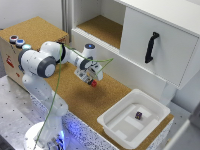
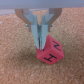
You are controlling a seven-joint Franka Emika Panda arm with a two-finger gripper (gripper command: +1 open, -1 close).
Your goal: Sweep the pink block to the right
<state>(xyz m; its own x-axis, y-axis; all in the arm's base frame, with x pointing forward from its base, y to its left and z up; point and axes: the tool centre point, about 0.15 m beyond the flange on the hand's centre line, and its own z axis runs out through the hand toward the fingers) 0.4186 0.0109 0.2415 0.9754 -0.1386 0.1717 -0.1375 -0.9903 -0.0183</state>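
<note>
Pink block (image 2: 50, 51): held up in the air above the cork tabletop (image 1: 75, 92), tilted in the wrist view, dark letter marks showing on two faces; in the exterior view it is showing as a small red spot (image 1: 93, 84) just under the fingers.
Gripper (image 2: 39, 42): hanging over the cork, its fingertips (image 2: 38, 39) closed on the block's upper corner — holding it there.
Jaws: sitting close together, only a thin gap showing between them; they are pinching the block's corner.
White tray (image 1: 156, 106): sitting on the cork toward the exterior view's right, well apart from the pink block.
Tray contents: a dark purple cube (image 1: 138, 115) is lying on the tray floor — alone in there.
White cabinet (image 1: 165, 45): standing behind the tabletop, its open shelf (image 1: 102, 27) showing a bare cork floor.
</note>
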